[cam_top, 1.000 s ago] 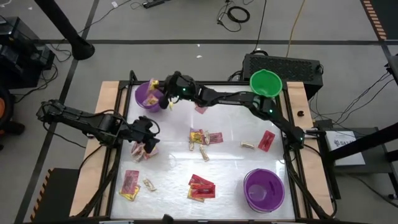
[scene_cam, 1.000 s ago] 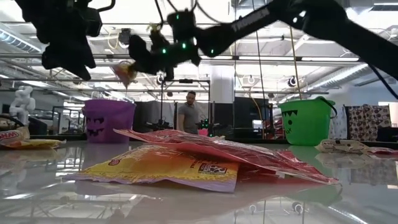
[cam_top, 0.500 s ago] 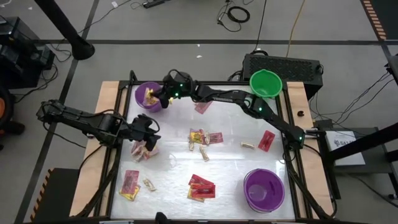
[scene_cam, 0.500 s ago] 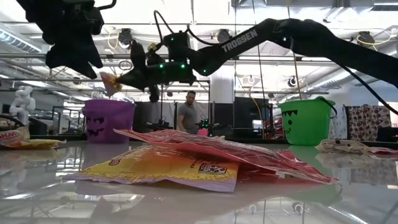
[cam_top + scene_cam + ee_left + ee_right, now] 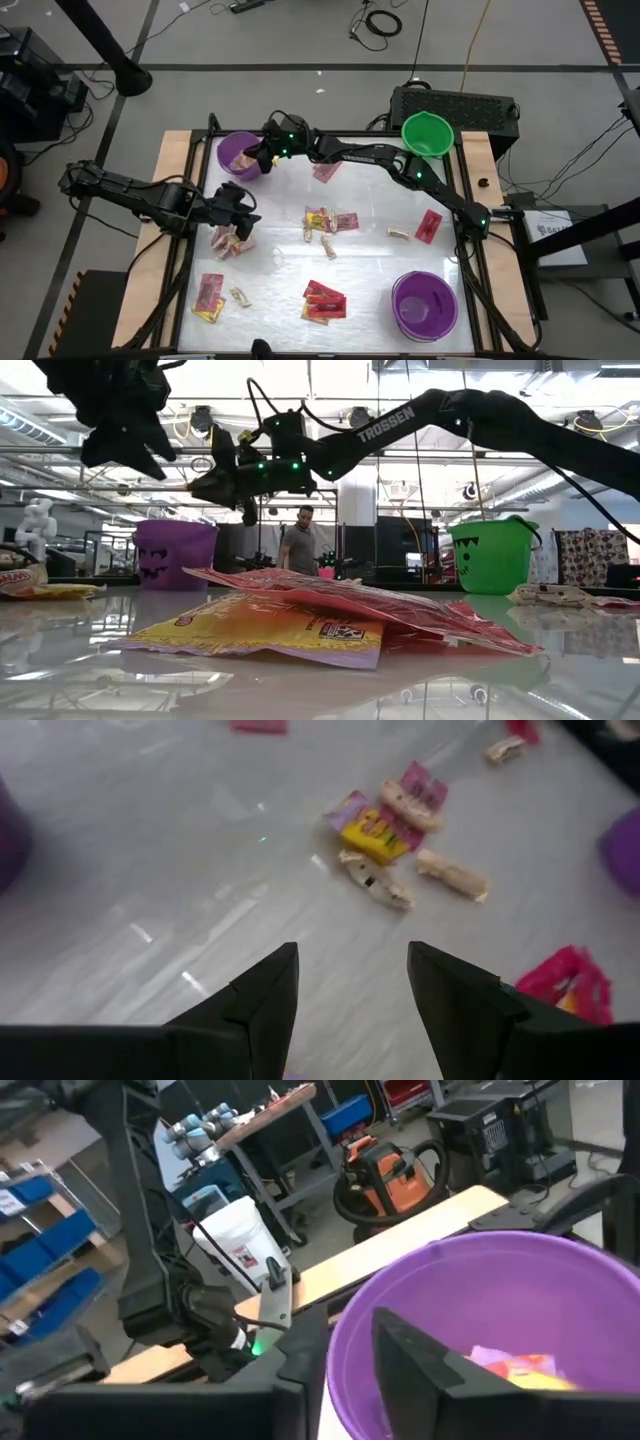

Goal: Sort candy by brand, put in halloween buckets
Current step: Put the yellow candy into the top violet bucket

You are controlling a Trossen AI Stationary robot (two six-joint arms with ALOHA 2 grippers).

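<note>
Overhead view straight down; table-level view across, sharing green bucket (image 5: 427,134).

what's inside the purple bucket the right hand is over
Candy: a pink and yellow wrapped piece lies in the purple bucket. The right hand's fingers cover part of the bottom.

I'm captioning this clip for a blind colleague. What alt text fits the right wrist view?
The right hand, fingers parted and empty, hovers at the rim of a round purple plastic bucket with a yellow and pink candy packet lying inside. Beyond it are a wooden table edge and workshop clutter.
</note>
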